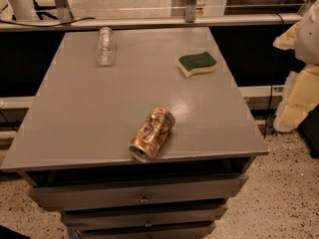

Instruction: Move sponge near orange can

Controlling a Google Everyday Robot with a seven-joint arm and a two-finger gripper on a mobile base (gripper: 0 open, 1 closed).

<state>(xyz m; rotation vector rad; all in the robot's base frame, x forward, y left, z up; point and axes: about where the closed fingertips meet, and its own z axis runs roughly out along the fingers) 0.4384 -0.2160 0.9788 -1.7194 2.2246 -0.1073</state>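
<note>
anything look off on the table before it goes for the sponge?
Dented orange-copper metal can lies on its side at the grey table's front edge, rim nearly overhanging. Clear plastic bottle also lies flat, far left. Green-topped yellow sponge sits normally, far right. Gripper is off the table's right side.

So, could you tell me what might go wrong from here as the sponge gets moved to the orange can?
1. The orange can lies on its side at the table's front edge; a nudge from the arriving sponge could roll it off.
2. The sponge sits near the right edge, so a missed grasp might push it over.
The gripper is off to the right, beyond the table.
</note>
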